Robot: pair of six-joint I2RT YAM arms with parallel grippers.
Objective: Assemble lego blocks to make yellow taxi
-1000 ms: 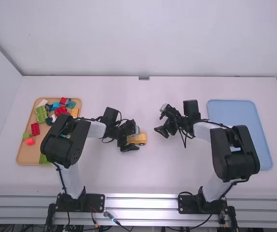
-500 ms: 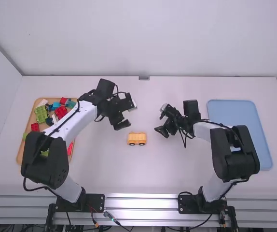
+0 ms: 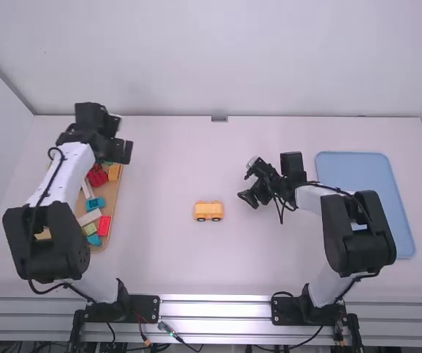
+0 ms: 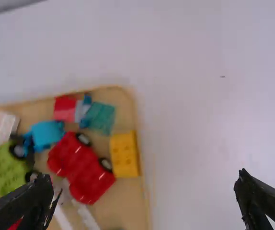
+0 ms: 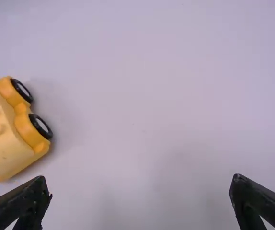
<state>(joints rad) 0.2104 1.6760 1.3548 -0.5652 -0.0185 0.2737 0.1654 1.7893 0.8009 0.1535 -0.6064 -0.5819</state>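
Now the left hand (image 3: 118, 151) has swung, seemingly over the tray (image 3: 112, 193).

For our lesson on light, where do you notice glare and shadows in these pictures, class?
High view: strong glare on the metal rail between the arms' bases; right wrist view: a soft, faint shadow on the table beside the wheels of the yellow car; left wrist view: small highlights on the red car.

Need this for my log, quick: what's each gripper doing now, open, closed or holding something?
Left gripper: open, empty, by the block tray.
Right gripper: open, empty, beside but clear of the yellow car.
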